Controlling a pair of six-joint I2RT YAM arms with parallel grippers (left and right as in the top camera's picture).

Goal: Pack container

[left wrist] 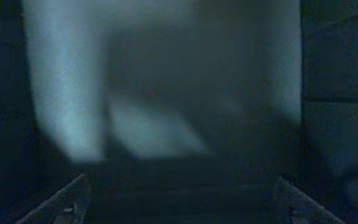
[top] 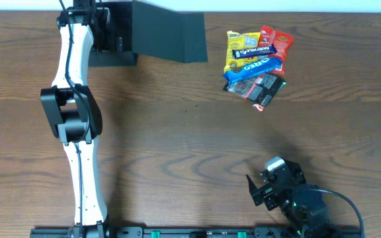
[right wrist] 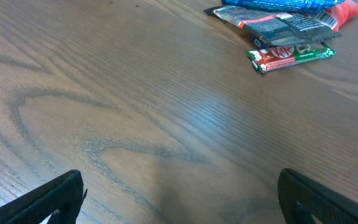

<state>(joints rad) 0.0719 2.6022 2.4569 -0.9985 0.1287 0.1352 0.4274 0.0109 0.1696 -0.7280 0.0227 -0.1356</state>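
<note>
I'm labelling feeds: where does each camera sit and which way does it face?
Overhead: above the table, looking down on container, snack packets, left arm, right arm.
Left wrist: close to a dark blurred surface; left gripper fingertips below.
Right wrist: low, facing across the table to the packets; right gripper fingertips below.
Overhead and right wrist share the packets.

I saw a matte charcoal container (top: 170, 30), brown wood-grained table (top: 190, 132), yellow packet (top: 240, 46), red packet (top: 278, 41), blue Oreo packet (top: 256, 66), black wrapper (top: 264, 86), red-and-green KitKat bar (right wrist: 291, 53).

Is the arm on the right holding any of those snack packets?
No: the right gripper hangs open over the bare table, and the snack packets lie apart from it, farther along.
</note>
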